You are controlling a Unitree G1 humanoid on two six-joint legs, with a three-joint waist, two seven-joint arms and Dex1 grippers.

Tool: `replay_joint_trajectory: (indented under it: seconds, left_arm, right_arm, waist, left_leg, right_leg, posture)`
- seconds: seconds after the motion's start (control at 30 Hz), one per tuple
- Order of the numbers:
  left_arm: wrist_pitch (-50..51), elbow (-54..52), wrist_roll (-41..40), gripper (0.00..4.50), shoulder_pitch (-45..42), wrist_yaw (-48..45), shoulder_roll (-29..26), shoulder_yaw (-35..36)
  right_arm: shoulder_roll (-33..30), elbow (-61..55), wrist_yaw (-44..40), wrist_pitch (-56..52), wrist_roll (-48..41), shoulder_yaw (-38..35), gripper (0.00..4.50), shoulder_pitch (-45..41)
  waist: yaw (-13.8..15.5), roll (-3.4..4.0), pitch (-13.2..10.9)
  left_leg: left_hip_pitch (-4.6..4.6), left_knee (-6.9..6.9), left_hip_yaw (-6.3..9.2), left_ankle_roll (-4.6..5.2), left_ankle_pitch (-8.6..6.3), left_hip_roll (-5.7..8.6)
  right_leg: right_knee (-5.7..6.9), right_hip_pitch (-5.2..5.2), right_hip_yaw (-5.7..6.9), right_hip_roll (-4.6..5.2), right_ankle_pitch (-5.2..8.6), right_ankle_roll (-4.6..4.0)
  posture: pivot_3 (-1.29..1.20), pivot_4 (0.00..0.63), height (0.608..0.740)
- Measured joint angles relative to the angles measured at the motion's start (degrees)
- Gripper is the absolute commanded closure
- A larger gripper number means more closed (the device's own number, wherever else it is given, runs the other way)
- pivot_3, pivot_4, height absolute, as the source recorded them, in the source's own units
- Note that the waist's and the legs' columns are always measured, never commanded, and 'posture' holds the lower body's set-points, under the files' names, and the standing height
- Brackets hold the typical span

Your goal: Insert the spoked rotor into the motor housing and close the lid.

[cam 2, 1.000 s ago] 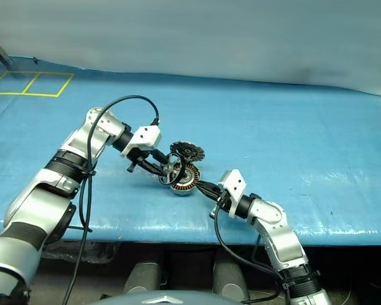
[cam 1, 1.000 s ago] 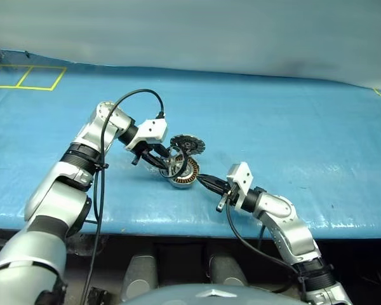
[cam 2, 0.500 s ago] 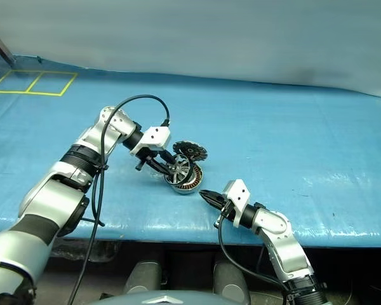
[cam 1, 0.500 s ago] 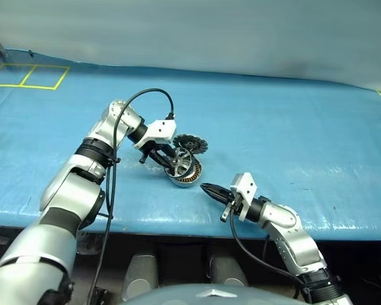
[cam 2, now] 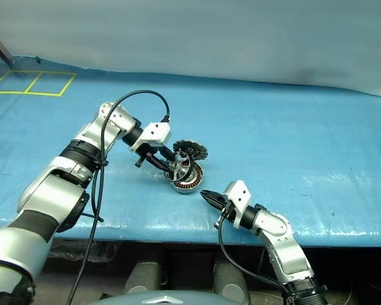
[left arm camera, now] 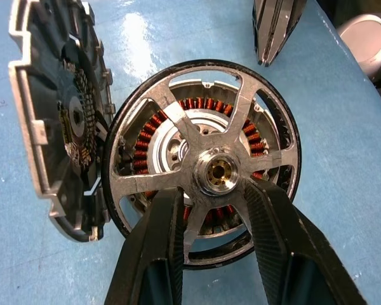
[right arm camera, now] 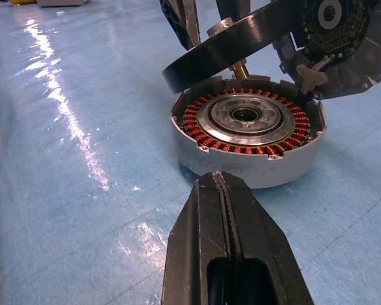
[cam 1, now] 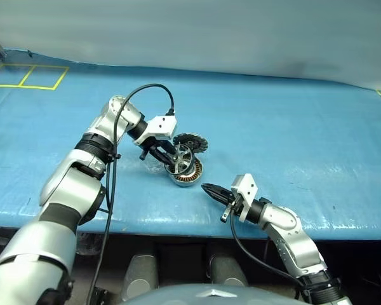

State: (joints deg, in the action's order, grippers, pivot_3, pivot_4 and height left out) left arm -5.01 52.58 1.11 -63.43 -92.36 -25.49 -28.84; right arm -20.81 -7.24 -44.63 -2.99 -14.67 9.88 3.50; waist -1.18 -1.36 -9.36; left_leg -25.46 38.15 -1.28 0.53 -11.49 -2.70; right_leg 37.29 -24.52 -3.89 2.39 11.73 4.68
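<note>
While the left tool (left arm camera: 214,219) grips the thin silver spoked rotor (left arm camera: 203,166) at its hub, tilted over the round copper-wound motor housing (right arm camera: 249,136) on the blue worktop (cam 1: 292,127), the toothed grey lid (cam 1: 189,142) stands open just behind the housing. Near the housing's front, the right tool (right arm camera: 227,241) is clenched, empty. No writing is legible.

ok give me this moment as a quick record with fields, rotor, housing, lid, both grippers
rotor: spoked rotor held tilted over the housing, not seated
housing: motor housing on the blue table, copper windings exposed
lid: lid swung open, standing beside the housing
left gripper: left gripper shut on the rotor, fingers either side of the hub
right gripper: right gripper shut, empty, apart from the housing
</note>
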Motion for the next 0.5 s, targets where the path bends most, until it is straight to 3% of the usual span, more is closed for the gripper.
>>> replay_joint_trajectory:
  seconds: [0.5]
  left_arm:
    - [-1.5,0.9,0.5,3.23,-0.3,0.0,1.3,-0.9]
  right_arm:
    - [0.0,0.1,0.2,0.1,0.3,0.0,4.5,0.3]
  waist:
    - [0.1,0.0,0.0]
  left_leg:
    - [0.0,0.0,0.0,0.0,0.0,0.01]
  right_leg:
    - [-0.01,0.0,0.0,0.0,0.0,0.0]
  posture:
    - [0.0,0.15,0.74]
